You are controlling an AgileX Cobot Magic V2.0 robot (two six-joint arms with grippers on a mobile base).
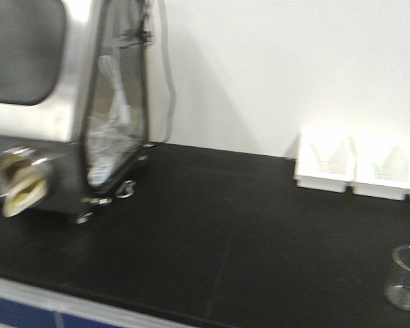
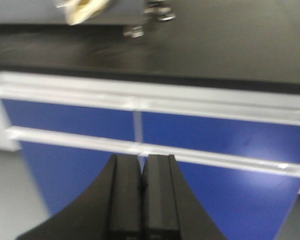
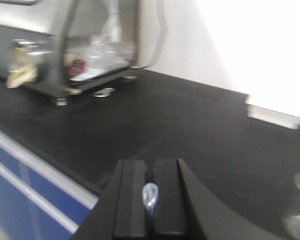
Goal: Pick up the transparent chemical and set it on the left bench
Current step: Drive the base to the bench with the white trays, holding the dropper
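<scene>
Your transparent chemical (image 1: 406,278), a small clear beaker, stands upright on the left bench (image 1: 246,232) at about 4 o'clock in the front view, close to the frame's right edge and near the bench's front edge. Any printing on its glass is too blurred to read. At 3 o'clock, against the white wall (image 1: 273,68), you have the white bins (image 1: 326,164), well apart from the beaker. At 9 o'clock sits a steel chamber (image 1: 48,116) with a glass side; a reddish label inside shows in the right wrist view, but you cannot read it.

Your left gripper (image 2: 141,162) has its jaws pressed together on nothing, held above bench-top height, with the blue drawer fronts (image 2: 215,140) in its wrist view. Your right gripper (image 3: 150,167) is over the bench, jaws closed and pinching a translucent sliver (image 3: 150,199); what that piece is cannot be told. The beaker lies at its 4 o'clock, untouched.
</scene>
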